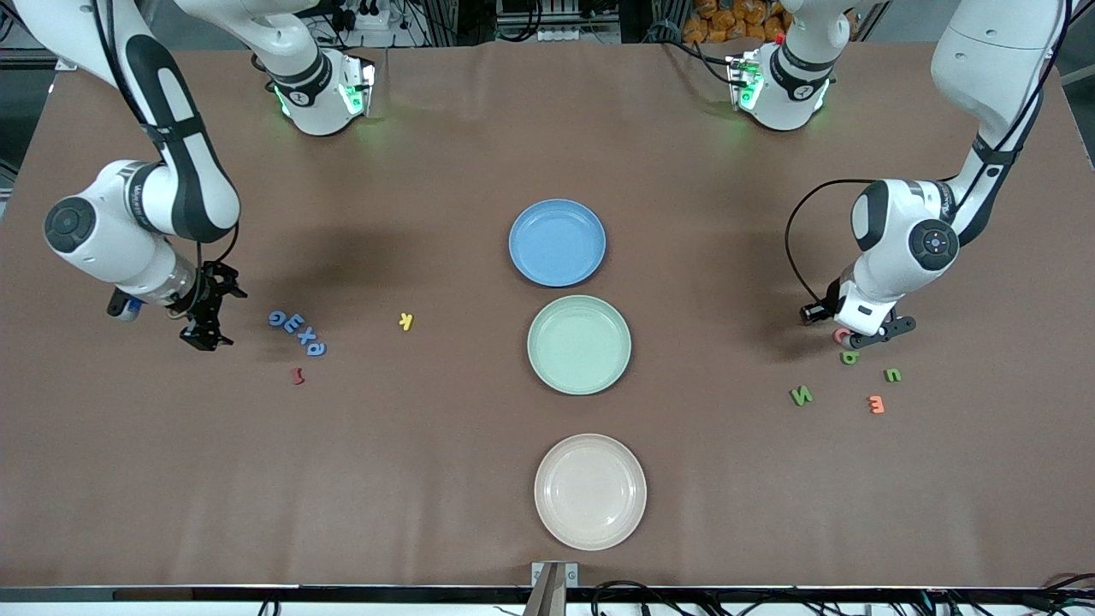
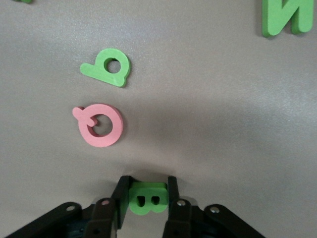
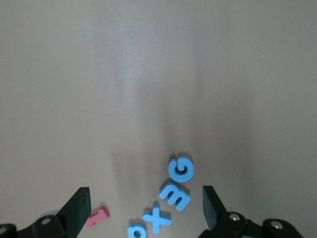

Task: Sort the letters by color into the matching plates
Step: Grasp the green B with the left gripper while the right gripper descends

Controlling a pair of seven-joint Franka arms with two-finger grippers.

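Green B letter (image 2: 147, 197) sits clamped between the left gripper (image 2: 146, 201) fingers, down at the table (image 1: 428, 479) at the left arm's end, first pick of the sort by the look of it. Just beside it: pink letter (image 2: 99, 124), green b (image 2: 107, 67), green N (image 2: 288, 16); in the front view also a small green letter (image 1: 892, 375) and orange letter (image 1: 876, 404), nearer the camera. All three plates bare: blue plate (image 1: 557, 243), mint green plate (image 1: 579, 344), cream-pink plate (image 1: 590, 491), lined up mid-table. Nothing sorted yet, every letter left to go. Right gripper (image 3: 146, 210) spread wide, holding nothing, over the blue letters (image 1: 297, 331) at the right arm's end; dark red letter (image 1: 297, 375) close by, yellow letter (image 1: 406, 321) alone toward the plates
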